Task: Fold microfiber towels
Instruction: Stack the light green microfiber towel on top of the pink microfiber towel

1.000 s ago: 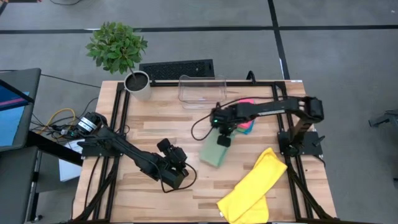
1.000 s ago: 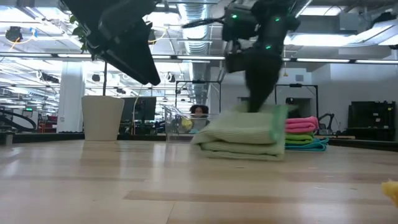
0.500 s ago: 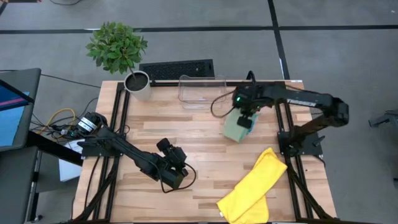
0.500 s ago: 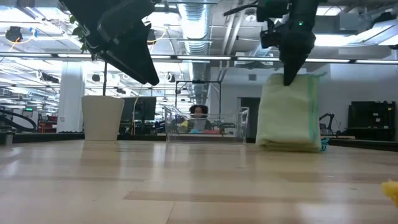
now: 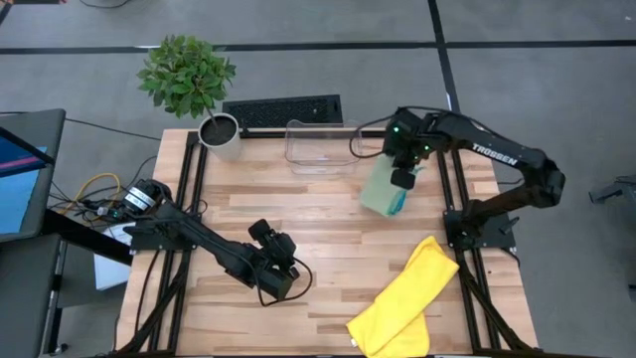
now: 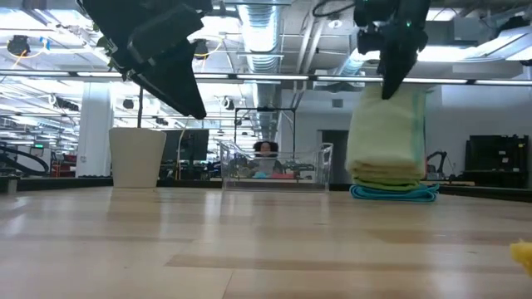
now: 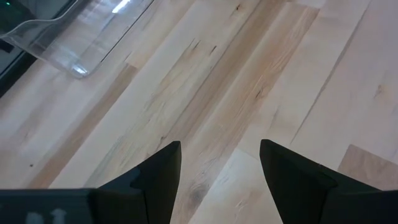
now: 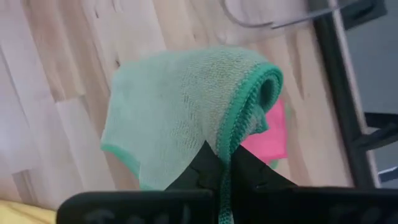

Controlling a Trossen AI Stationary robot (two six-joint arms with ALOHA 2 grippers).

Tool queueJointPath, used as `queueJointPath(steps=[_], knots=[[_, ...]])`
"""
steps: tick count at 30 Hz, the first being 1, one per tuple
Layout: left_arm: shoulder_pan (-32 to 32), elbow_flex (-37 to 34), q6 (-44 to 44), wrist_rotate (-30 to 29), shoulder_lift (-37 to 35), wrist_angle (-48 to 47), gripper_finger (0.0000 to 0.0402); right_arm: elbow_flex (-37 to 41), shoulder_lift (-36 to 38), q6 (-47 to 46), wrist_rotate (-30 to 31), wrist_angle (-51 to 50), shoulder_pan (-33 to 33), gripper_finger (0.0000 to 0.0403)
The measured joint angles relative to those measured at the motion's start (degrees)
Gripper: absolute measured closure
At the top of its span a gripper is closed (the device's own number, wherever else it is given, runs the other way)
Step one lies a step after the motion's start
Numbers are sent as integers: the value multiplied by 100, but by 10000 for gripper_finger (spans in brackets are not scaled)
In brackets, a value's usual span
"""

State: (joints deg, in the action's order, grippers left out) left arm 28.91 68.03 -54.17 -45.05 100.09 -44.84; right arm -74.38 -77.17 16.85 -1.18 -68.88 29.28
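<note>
My right end effector (image 5: 402, 179) is pinched tight on the folded sage towel (image 5: 381, 191), which hangs long-axis down directly over the stack of folded towels (image 6: 394, 192) at the counter's far right, while my left end effector (image 5: 274, 276) waits open, well apart.

- Robotics lab / industrial test space, not a home.
- Wood-slat tabletop (image 5: 298, 214) edged with black metal frame (image 5: 194, 179); two arms bolted on it.
- Low view: open ceiling with ducts (image 6: 266, 25), pipes and strip lights, big open hall behind.
- More rigs and black frames (image 6: 264, 124) in the back; a person seated far off behind the clear bin (image 6: 274, 166).
- Grey tiled floor (image 5: 537, 89), loose cables (image 5: 94, 189), keyboard (image 5: 283, 111), laptop screen (image 5: 20, 174) beside the tabletop.
- One potted plant (image 5: 189, 80) as decor.
</note>
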Motion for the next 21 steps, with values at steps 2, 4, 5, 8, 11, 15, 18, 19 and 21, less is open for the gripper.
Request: queueJointPath(steps=[2, 4, 5, 8, 11, 15, 18, 19, 21], knots=[[-19, 0, 2, -26, 0, 0, 189, -134, 4, 94, 2, -64, 78, 373], [-42, 0, 36, -43, 0, 0, 189, -165, 4, 172, 3, -76, 206, 373], [-57, 0, 69, -45, -1, 1, 189, -165, 4, 210, -1, -86, 284, 373], [-97, 0, 110, -45, 0, -9, 189, -165, 4, 246, -143, -81, 435, 373], [-135, 0, 145, -46, 0, -88, 189, -165, 2, 323, -176, -87, 415, 373], [-194, 0, 160, -23, 0, -90, 189, -165, -2, 569, -199, -172, 621, 373], [-205, 0, 157, -25, 0, -87, 189, -165, -125, 702, -183, -152, 790, 373], [-205, 0, 157, -22, -1, -87, 189, -165, -165, 739, -194, -134, 862, 373], [-203, 0, 157, 26, 0, -86, 189, -165, -206, 851, -298, -117, 976, 373]])
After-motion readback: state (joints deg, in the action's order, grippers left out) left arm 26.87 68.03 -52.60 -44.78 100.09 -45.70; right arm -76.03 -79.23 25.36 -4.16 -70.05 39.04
